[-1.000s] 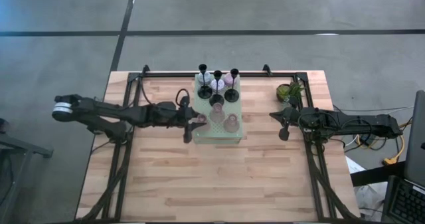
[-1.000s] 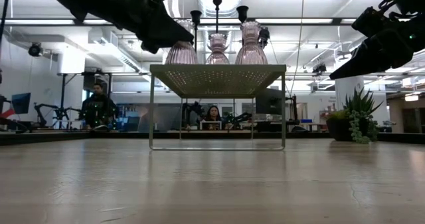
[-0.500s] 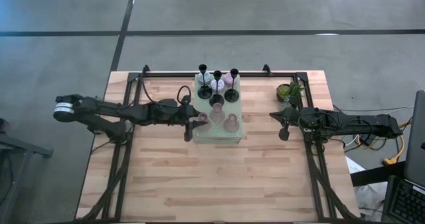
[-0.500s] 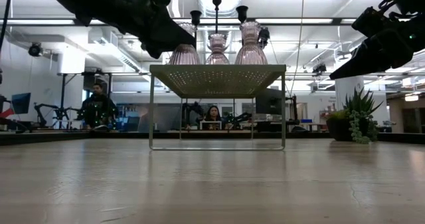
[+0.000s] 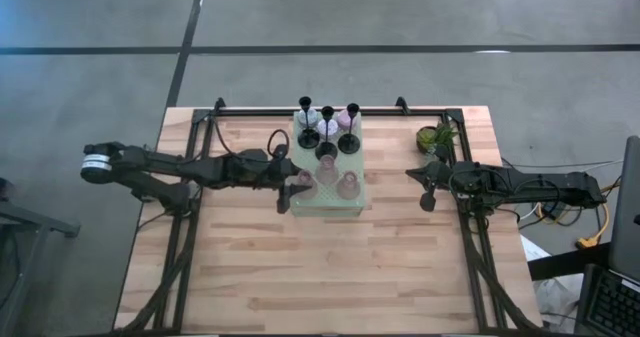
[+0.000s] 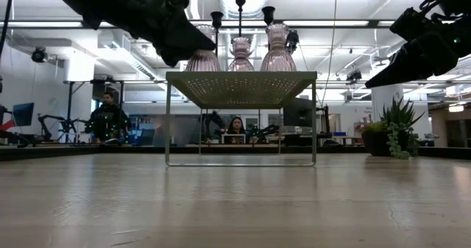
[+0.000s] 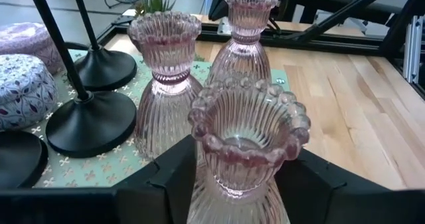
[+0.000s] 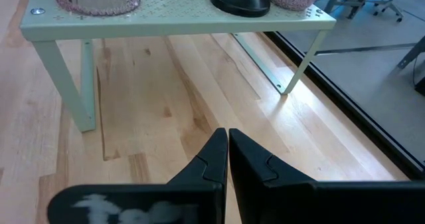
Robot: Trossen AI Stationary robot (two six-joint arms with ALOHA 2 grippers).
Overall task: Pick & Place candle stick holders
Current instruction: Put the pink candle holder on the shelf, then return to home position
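Butcher-block bench [image 5: 330, 267] is carrying the pale green perforated rack [image 5: 352, 205]; your left gripper [image 7: 236, 177] is straddling the nearest ribbed pink glass holder [image 7: 247, 141] there, jaws spread. Keep centring before squeezing; right gripper [image 8: 227, 147] is idling, jaws pressed together.

Grey concrete floor [image 5: 400, 17], ceiling lights [image 6: 450, 108]

Three pink glass candle stick holders [image 7: 247, 147], three black thin-stemmed holders [image 5: 327, 149], three patterned round pastel holders [image 7: 23, 88], one green raised perforated stand [image 6: 241, 82], one potted plant [image 5: 436, 136], two arms
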